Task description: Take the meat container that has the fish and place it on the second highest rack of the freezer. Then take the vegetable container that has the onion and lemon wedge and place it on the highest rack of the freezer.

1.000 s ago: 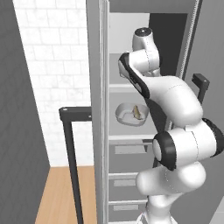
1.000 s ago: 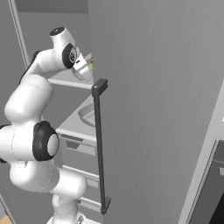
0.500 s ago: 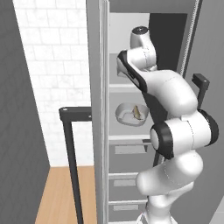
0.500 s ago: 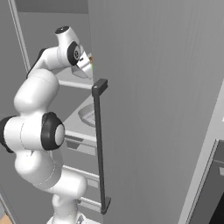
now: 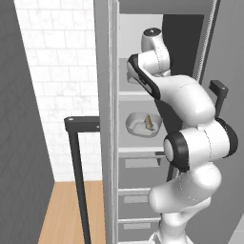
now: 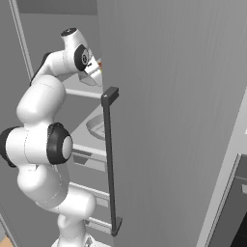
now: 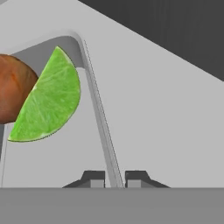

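in the hand view the gripper (image 7: 115, 177) had its two dark fingertips (image 7: 93, 177) drawn close on either side of the thin rim of the vegetable container (image 7: 98, 113), pinching that wall between them. inside the container, up and to the left of the gripper, the lemon wedge (image 7: 49, 99) lay with its cut face toward the camera, and the onion (image 7: 13, 89) sat touching it on its far left side, partly behind it. beyond the rim spread a flat light-grey shelf (image 7: 166, 109), with a dark back wall (image 7: 183, 30) above it.

in the right base view the gripper (image 6: 96, 71) was up at the highest rack (image 6: 79, 91) of the freezer (image 6: 164, 96), beside the top of the long dark handle (image 6: 110, 159) on the open door. in the left base view the arm (image 5: 186, 143) reached up into the freezer (image 5: 138, 71), and on the shelf below, the meat container (image 5: 136, 126) sat with the fish (image 5: 148, 122) lying in it.
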